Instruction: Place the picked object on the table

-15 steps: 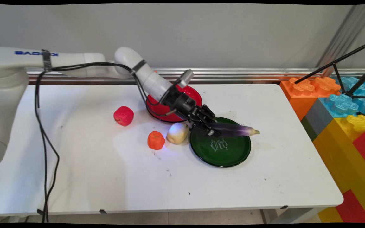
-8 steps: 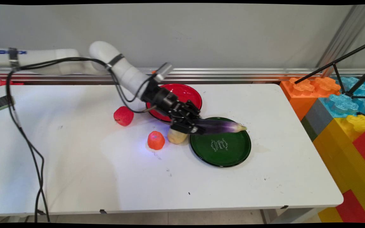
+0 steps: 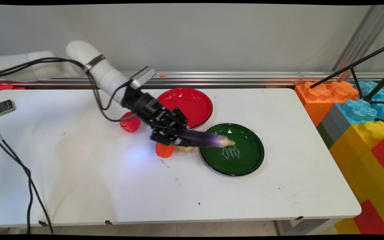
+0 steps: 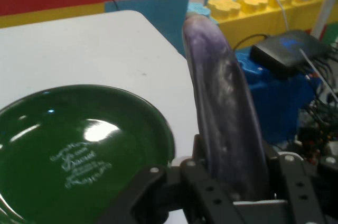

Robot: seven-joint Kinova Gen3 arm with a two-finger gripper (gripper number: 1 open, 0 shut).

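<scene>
My gripper (image 3: 175,138) is shut on a purple eggplant (image 3: 205,140), held level above the table with its pale tip over the middle of the green plate (image 3: 245,160). In the hand view the eggplant (image 4: 227,113) rises between my fingers, with the green plate (image 4: 74,150) at the lower left. Below my gripper lie an orange fruit (image 3: 164,150) and a yellowish fruit (image 3: 186,148), both partly hidden by it. A red apple (image 3: 130,122) sits just left of my wrist. The red plate (image 3: 192,101) stands behind my gripper.
A phone (image 3: 1,108) lies at the table's far left edge. Large coloured toy blocks (image 3: 362,116) stand off the right end of the table, with a black stand over them. A metal rail (image 3: 245,78) runs along the back edge.
My gripper has carried the eggplant leftward and slightly toward the near side; its tip went from beyond the green plate's right rim to over its middle. The red plate is uncovered.
</scene>
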